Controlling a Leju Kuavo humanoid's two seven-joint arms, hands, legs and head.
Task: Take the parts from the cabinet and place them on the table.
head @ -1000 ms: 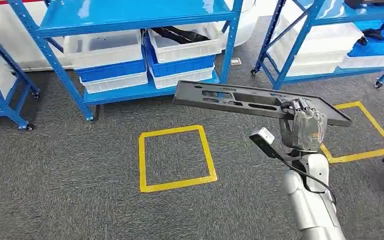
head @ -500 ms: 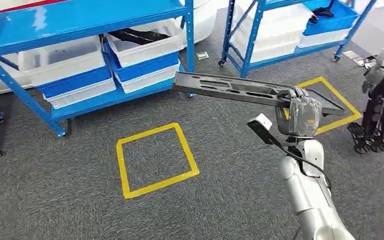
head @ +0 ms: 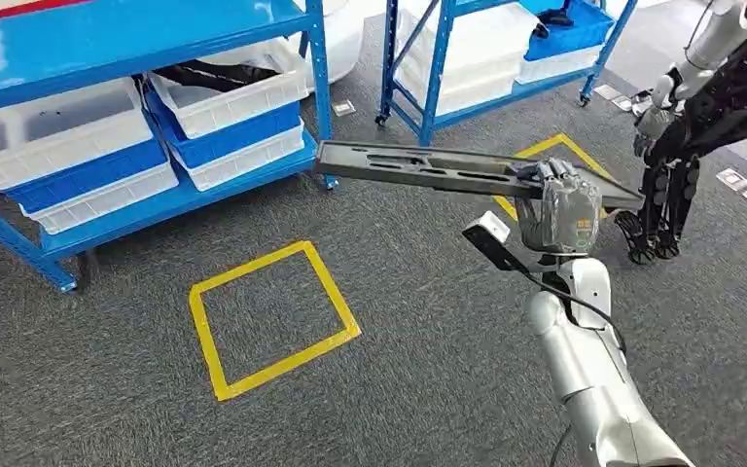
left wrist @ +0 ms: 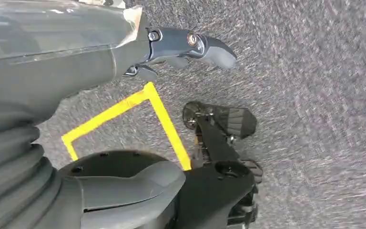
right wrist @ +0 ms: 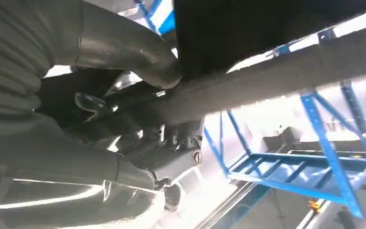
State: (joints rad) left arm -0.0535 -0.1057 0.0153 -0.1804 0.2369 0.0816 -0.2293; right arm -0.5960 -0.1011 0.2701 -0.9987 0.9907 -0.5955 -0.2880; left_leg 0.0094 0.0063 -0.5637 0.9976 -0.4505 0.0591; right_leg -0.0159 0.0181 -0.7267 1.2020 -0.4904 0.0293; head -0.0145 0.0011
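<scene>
- Since a second ago the whole view has swung right: the blue racks [head: 146, 58] and yellow floor square [head: 270, 319] sit further left in the head view, and another robot [head: 691, 126] has come in at the right edge.
- Right hand [head: 556, 209] holds the long dark part [head: 428, 167] near one end, fingers wrapped over its edge, as before.
- Part stays roughly level in the air above the grey carpet [head: 418, 370], its free end reaching toward the nearer rack.
- Right wrist view shows the part [right wrist: 286, 71] pressed against the hand [right wrist: 124, 119], seen from beneath.
- Left hand [left wrist: 124, 52] hangs over the carpet, holding nothing, with the fingers [left wrist: 209, 47] reaching out loosely.
- White and blue bins [head: 224, 126] lie on the rack's low shelves.
</scene>
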